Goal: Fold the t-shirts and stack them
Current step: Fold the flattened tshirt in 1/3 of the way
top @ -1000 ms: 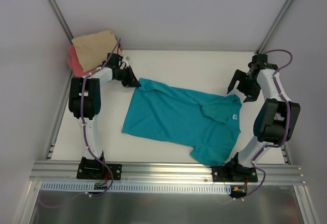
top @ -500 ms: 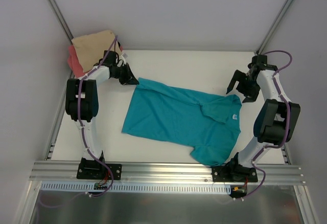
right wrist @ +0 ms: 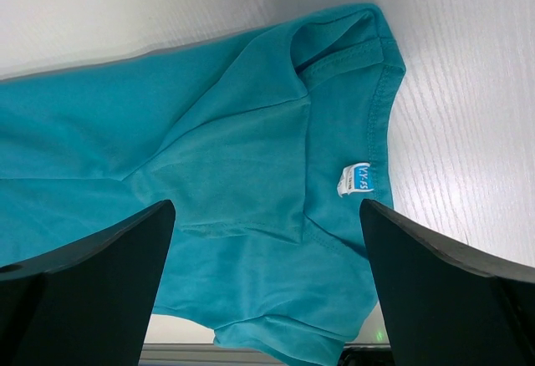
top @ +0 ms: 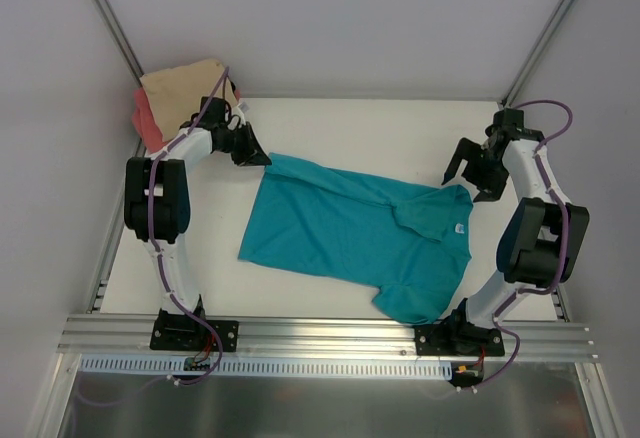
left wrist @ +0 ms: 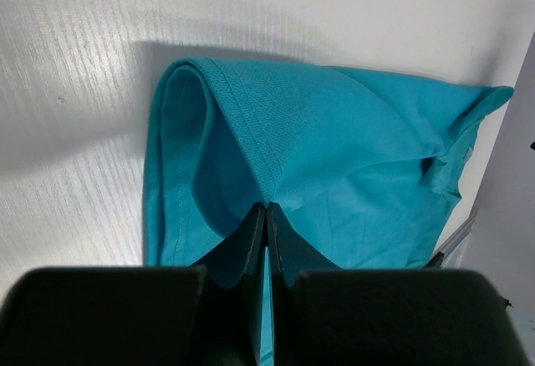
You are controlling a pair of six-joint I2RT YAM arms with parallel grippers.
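Observation:
The teal t-shirt point(top: 350, 233) lies spread across the middle of the table, collar toward the right, with its white neck label point(top: 459, 228) showing. My left gripper point(top: 256, 156) is shut on the shirt's far left hem corner. In the left wrist view the jaws point(left wrist: 266, 209) pinch a raised fold of teal cloth point(left wrist: 351, 157). My right gripper point(top: 470, 186) hovers wide open just beyond the collar. The right wrist view shows the collar and label point(right wrist: 355, 178) between the spread fingers point(right wrist: 266, 207), which hold nothing.
A tan-beige t-shirt point(top: 185, 93) lies folded on a coral-pink one point(top: 148, 123) in the far left corner, just behind the left arm. White walls with metal posts close in the table point(top: 350, 128). An aluminium rail point(top: 330, 333) runs along the near edge.
The left arm has risen slightly, keeping its grip on the teal hem corner. The right arm has barely shifted, and the shirt lies much as before.

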